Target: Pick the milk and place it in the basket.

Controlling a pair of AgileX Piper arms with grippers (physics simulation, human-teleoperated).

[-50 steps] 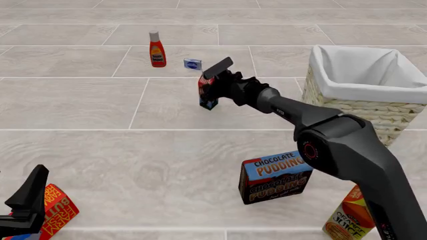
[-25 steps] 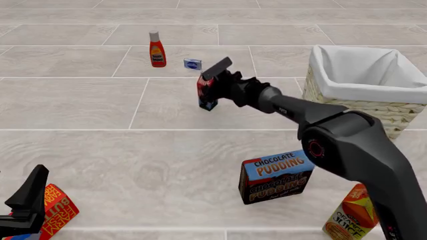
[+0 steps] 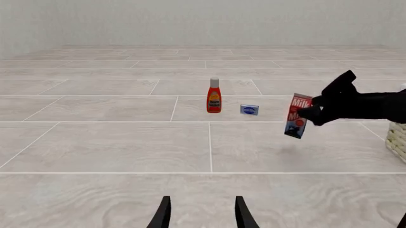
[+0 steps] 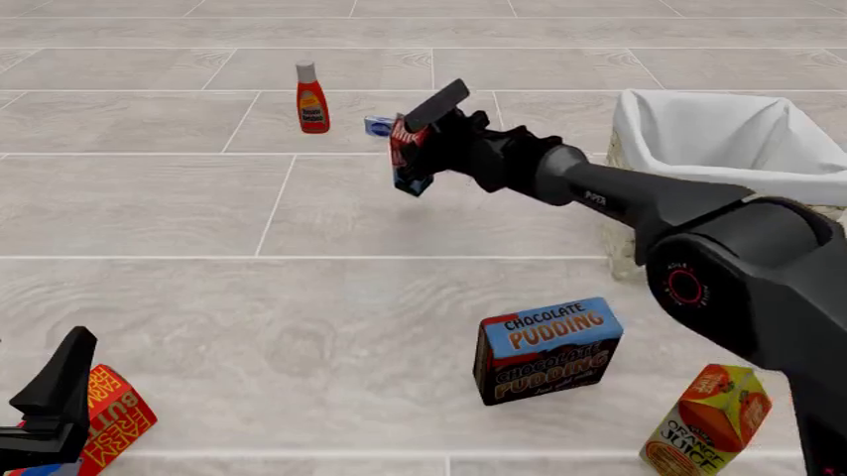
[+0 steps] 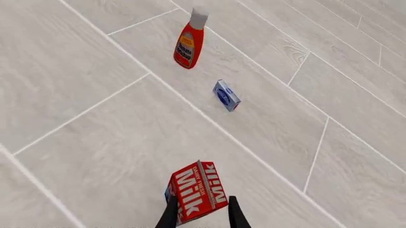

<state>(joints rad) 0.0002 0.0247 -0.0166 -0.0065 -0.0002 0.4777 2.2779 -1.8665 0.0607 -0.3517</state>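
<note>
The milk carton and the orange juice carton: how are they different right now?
The milk is red, white and blue; the juice carton is orange and green. The milk hangs tilted in the right gripper, off the table; the juice carton sits on it, untouched. Both are gable-topped.

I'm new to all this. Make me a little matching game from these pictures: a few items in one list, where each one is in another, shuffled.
Items:
1. red-and-white milk carton
2. pale wicker basket with white liner
3. blue-and-brown chocolate pudding box
4. red bottle with white cap

Places:
A. standing far back on the table
B. held off the table in the right gripper
C. far right
D. near, front right

Pairs: 1-B, 2-C, 3-D, 4-A
</note>
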